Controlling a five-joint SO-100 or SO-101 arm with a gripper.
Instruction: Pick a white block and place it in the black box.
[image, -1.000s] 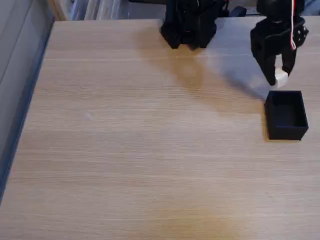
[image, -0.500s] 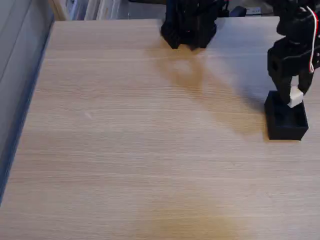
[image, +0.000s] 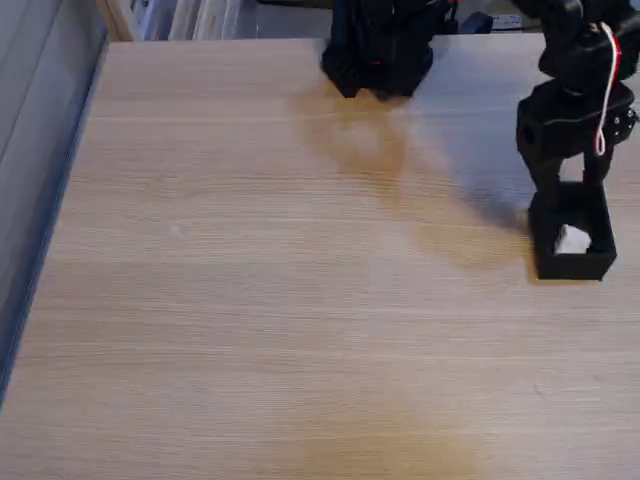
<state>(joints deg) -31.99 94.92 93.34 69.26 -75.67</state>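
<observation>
Now, in the fixed view, the white block (image: 571, 240) lies inside the black box (image: 572, 266), resting on its floor toward the near side; the box sits on the wooden table (image: 280, 300) near the right edge of the view; directly above its far wall hangs the black gripper (image: 570, 185), pointing down, its two fingers spread apart with bare tabletop showing between them and nothing held; the fingertips reach to the box's far rim, though whether they touch it cannot be told; a red and white cable (image: 606, 80) runs down the side of the wrist; the arm's black base (image: 380, 45) stands at the table's far edge, well apart from the box, casting a soft shadow across the wood toward the gripper.
</observation>
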